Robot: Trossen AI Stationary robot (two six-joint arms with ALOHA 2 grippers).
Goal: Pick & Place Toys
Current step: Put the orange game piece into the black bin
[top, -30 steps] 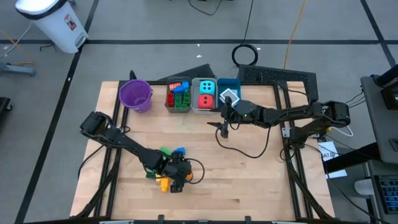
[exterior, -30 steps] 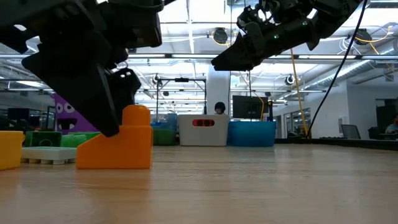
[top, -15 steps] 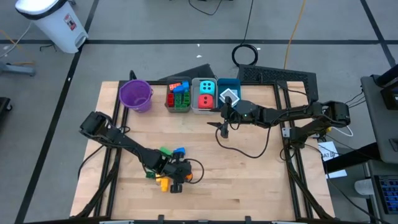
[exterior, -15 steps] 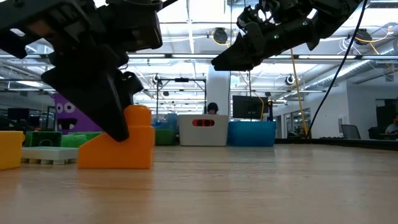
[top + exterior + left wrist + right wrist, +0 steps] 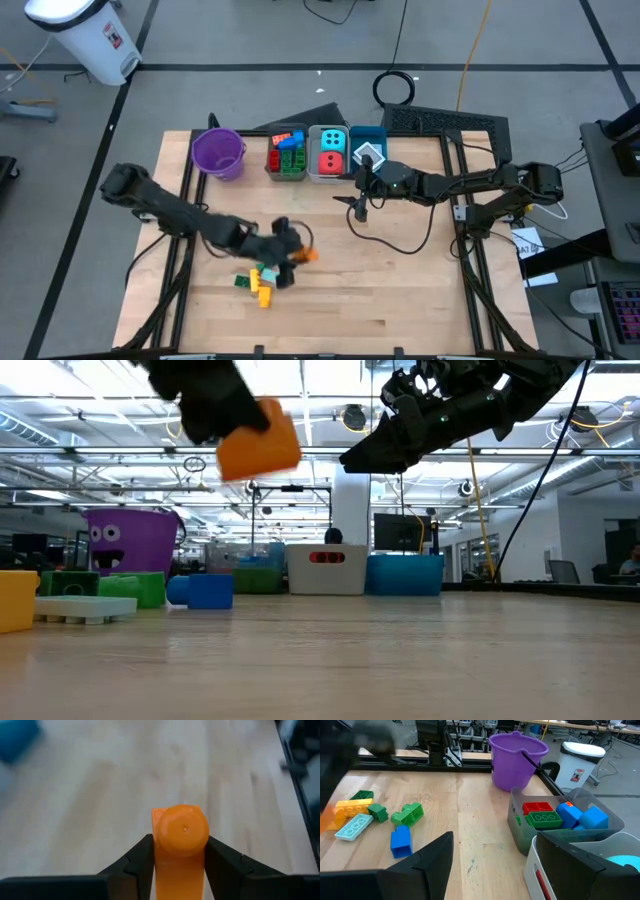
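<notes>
We see the left end effector [image 5: 179, 862] clamping orange brick [image 5: 180, 847] by its flat sides: light, rigid, slick plastic; right end effector [image 5: 358, 208] idles w/ fingers apart.

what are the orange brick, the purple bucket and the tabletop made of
Orange brick, shut in the left gripper: looks like hard plastic, smooth, with an even colour and a moulded round stud.
Purple bucket: likely thin plastic, slightly glossy, with a rolled rim and a dark handle.
Tabletop: looks like pale wood, matt, with visible plank lines and grain.
</notes>
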